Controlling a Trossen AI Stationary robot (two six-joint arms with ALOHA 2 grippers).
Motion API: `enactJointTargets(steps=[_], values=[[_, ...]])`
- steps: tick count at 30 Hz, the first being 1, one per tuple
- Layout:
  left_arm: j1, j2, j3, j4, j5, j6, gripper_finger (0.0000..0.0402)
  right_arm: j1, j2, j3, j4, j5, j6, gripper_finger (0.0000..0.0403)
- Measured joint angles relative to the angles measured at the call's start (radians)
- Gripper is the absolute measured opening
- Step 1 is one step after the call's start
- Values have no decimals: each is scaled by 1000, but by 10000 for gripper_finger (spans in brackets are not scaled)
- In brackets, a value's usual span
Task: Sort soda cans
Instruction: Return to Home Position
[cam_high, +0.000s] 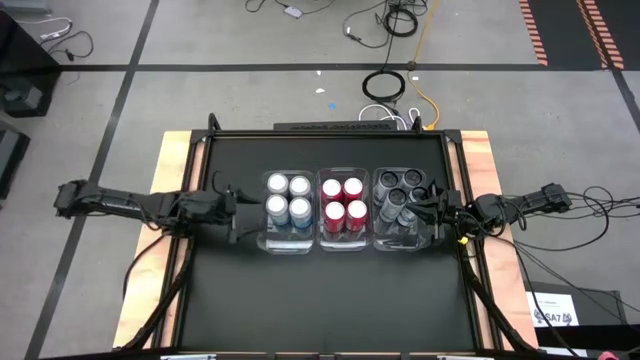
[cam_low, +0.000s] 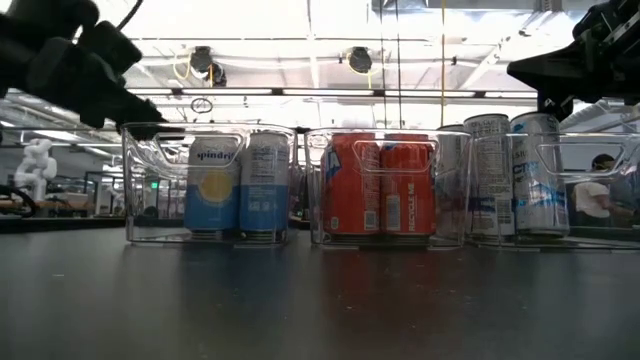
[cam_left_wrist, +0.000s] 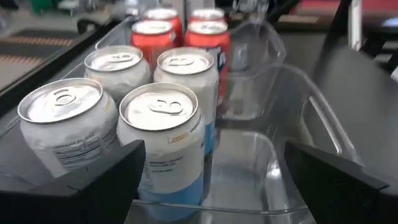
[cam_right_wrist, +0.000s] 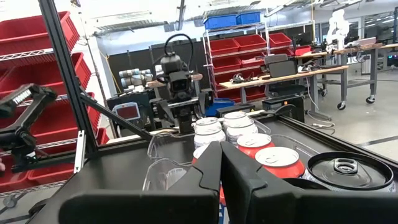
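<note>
Since blue cans (cam_high: 287, 198), red cans (cam_high: 342, 201) and dark cans (cam_high: 399, 194) stand sorted in three clear bins (cam_high: 291, 246) at mid-frame, we judge only homing is left: the left pincer (cam_high: 243, 214), spread, and the right pincer (cam_high: 433, 212), pressed together and empty, flank the bins and must lift clear.

Blue cans (cam_high: 277, 207) left, red cans (cam_high: 333, 210) centre, dark cans (cam_high: 388, 181) right (all upright, in bins (cam_high: 290, 240))

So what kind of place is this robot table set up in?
Probably a robotics lab or workshop. There are rows of red storage bins, long workbenches with equipment, and loose cables lying on the floor.
</note>
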Motion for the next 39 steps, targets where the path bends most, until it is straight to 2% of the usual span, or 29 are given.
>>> enactJointTargets(steps=[6,21,27,39], values=[[0,-137,-136,176,26,-24,391,0,0,0,0,0,0,0],[0,-475,-152,124,111,1,391,0,0,0,0,0,0,0],[0,-486,-152,114,187,-5,391,0,0,0,0,0,0,0],[0,-481,-151,19,159,-25,391,0,0,0,0,0,0,0]])
